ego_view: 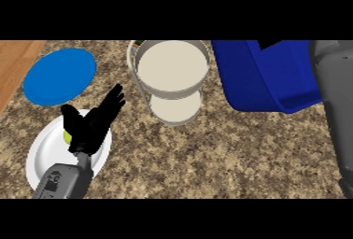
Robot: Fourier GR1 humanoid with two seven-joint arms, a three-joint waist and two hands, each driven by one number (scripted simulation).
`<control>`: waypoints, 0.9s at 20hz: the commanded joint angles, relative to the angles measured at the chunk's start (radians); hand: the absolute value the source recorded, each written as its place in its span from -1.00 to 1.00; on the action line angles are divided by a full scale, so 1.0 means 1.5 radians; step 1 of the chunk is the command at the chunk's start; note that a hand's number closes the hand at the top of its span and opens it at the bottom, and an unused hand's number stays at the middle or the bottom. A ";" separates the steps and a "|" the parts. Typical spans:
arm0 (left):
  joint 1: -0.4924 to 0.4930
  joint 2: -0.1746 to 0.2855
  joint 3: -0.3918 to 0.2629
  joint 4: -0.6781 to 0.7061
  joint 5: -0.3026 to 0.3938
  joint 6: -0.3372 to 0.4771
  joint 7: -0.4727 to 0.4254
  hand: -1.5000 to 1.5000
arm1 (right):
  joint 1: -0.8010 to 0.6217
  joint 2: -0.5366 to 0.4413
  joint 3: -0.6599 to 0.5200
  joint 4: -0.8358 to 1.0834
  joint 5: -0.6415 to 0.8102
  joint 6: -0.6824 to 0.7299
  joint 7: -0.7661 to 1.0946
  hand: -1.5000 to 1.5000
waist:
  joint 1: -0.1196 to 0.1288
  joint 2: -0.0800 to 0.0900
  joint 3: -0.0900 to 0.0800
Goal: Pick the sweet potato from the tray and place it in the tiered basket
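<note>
At seven o'clock the left hand (89, 126) hovers over a white plate (41, 154), fingers straight and released. The right forearm (338, 116) lines the three o'clock edge, a black bit of its hand showing at the top edge, over the blue tray. At twelve stands the tiered basket (172, 67), and at two the blue tray (255, 74). The sweet potato's look and place cannot be told.

counter (228, 149): blue plate (60, 76), white plate (41, 151), basket (172, 70), tray (255, 77)

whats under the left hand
The open left hand hangs over the white plate. A small yellow-green bit shows at the hand's left edge; the hand covers the rest, so what it is cannot be told.
</note>
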 commanded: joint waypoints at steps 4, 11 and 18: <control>-0.003 0.012 0.013 -0.008 0.014 -0.032 0.011 0.00 | -0.104 0.082 0.012 0.213 0.068 -0.085 -0.063 1.00 | 0.006 0.003 0.000; 0.006 -0.016 -0.007 0.005 -0.020 -0.013 -0.006 0.00 | -0.114 0.190 0.029 0.329 0.104 -0.188 -0.133 1.00 | 0.003 0.003 0.000; -0.006 -0.022 -0.005 -0.015 -0.004 -0.016 0.034 0.00 | -0.108 0.214 -0.016 0.434 -0.056 -0.247 -0.195 1.00 | 0.026 0.008 0.001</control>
